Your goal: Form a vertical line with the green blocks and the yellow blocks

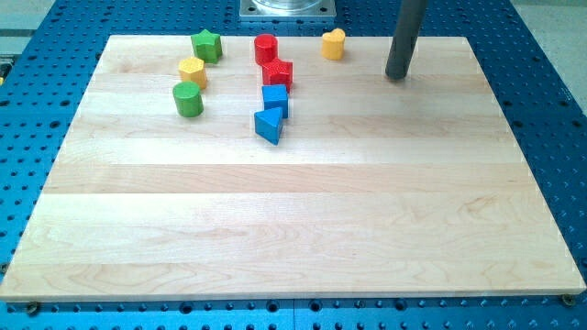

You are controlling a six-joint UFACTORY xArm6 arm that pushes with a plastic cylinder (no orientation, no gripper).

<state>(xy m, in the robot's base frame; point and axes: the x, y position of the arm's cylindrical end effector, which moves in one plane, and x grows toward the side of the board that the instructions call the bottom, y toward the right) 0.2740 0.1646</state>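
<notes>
Pale matt wooden board [293,229], perforated blue metal table [550,55]

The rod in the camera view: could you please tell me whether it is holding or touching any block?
Nothing is held. My tip stands apart from every block, to the view's right of the yellow heart block.

Pale wooden board [293,229] on blue perforated table [550,55]; lighting seemingly even.

My tip [396,76] rests at upper right, well apart from the yellow heart [333,44], green star [207,45] and green cylinder [188,99].
</notes>
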